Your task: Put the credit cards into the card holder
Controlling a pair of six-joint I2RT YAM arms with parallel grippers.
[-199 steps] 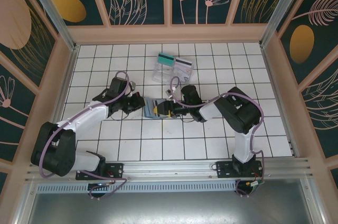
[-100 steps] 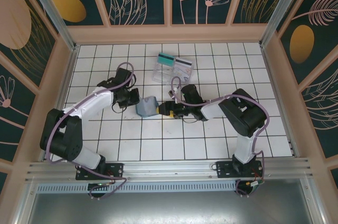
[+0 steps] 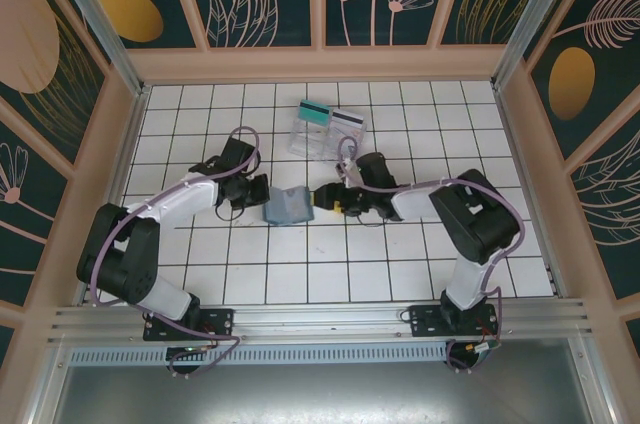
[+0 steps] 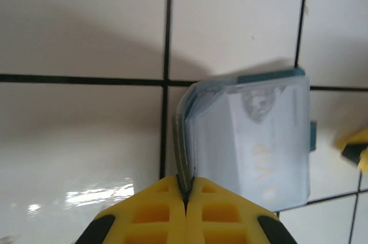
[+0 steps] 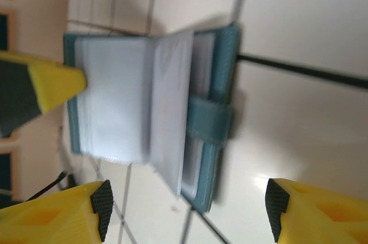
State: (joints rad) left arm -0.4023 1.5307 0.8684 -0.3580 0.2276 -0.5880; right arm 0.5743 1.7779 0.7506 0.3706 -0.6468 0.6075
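We see the card holder (image 3: 288, 206) near the middle of the surface (image 3: 400, 264), slightly to the left, folded partly open with its pale inner pockets showing. The left jaws are fully closed on the thin edge of one cover (image 4: 185, 189), a pinch that seems meant to anchor the holder and keep that flap from swinging shut. Whether the holder lies flat or is tipped up on an edge we cannot tell.

The right jaws stand wide apart and grip nothing. They face the holder's strap (image 5: 210, 124) from just beside it, with the open pockets (image 5: 123, 103) straight ahead. We judge that this arm is ready either to spread the holder further or to go for a card.

Both cards are well apart from the holder, toward the far edge of the surface. The teal-green card (image 3: 313, 112) and the whitish card (image 3: 347, 122) sit side by side at a clear tray (image 3: 303, 141), and neither arm is touching them. In our view, holding the holder open is the step in hand, and nothing has been loaded yet.
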